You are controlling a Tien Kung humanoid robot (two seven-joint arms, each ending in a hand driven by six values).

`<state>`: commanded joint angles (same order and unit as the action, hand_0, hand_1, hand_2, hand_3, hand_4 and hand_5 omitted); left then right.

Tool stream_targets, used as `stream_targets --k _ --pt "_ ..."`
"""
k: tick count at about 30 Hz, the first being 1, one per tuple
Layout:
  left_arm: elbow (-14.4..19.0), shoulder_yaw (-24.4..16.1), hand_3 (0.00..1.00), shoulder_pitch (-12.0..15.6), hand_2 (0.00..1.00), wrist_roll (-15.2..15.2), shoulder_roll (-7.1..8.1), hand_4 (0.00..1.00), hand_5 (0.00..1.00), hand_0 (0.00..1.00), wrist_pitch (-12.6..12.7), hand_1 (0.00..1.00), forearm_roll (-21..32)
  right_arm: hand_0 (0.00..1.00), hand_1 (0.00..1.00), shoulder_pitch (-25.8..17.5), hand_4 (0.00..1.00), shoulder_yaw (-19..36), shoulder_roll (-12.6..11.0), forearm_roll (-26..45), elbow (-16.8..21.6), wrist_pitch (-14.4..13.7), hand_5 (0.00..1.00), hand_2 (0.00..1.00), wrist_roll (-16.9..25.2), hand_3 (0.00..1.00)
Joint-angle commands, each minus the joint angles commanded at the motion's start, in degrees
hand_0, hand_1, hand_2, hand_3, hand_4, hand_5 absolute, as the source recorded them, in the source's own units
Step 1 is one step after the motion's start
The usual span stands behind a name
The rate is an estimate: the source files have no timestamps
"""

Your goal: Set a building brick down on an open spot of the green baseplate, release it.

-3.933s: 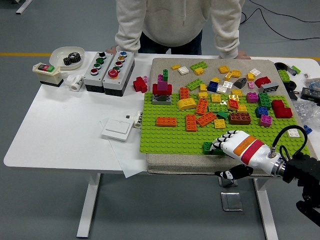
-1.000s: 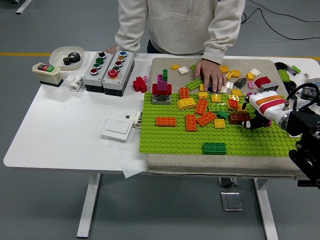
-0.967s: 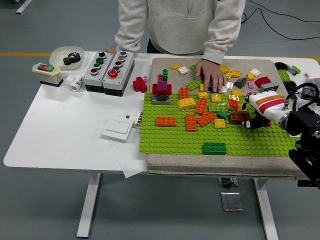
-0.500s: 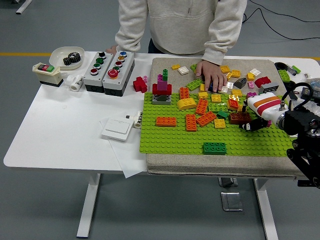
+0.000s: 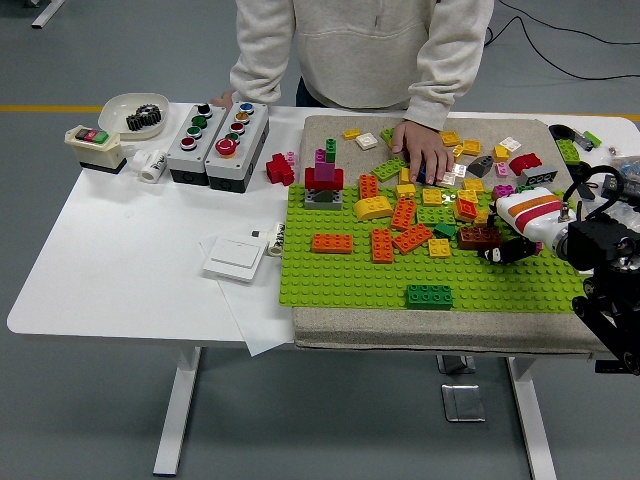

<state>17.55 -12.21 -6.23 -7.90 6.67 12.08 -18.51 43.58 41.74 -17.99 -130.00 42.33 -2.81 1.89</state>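
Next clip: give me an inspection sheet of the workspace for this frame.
Surface: white table, grey mat under the green baseplate.
Job's things: dark green brick alone on the baseplate's near part, nothing touching it; many bricks crowd the far half.
Clutter: two button boxes, switch box, bowl with a gear, white wall switch on paper.
Grippers: right hand over the baseplate's right side, fingers curled down by a brown brick; left not in view.
Cables: black leads on the floor, top right.
Surroundings: a person's hand on the bricks at the far side.
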Motion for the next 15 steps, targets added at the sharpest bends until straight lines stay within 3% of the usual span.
stream_targets --k 9,10,15 --pt "0.0 -0.6 0.687 0.2 0.793 -0.4 0.07 0.787 0.745 0.753 -0.1 0.758 -1.0 0.658 0.633 -0.2 0.864 -0.1 -0.3 0.0 0.5 -0.2 0.489 0.697 1.5 0.604" --pt "0.0 -0.6 0.686 0.2 0.793 -0.4 0.07 0.787 0.745 0.753 -0.1 0.759 -1.1 0.568 0.566 -0.3 0.839 -0.1 -0.5 0.0 0.6 -0.2 0.509 0.632 1.6 0.551" --pt "0.0 -0.9 0.686 0.3 0.793 -0.6 0.06 0.787 0.745 0.753 -0.1 0.759 -1.5 0.568 0.566 -0.5 0.839 -0.1 -0.5 0.0 0.7 -0.6 0.509 0.632 2.0 0.551"
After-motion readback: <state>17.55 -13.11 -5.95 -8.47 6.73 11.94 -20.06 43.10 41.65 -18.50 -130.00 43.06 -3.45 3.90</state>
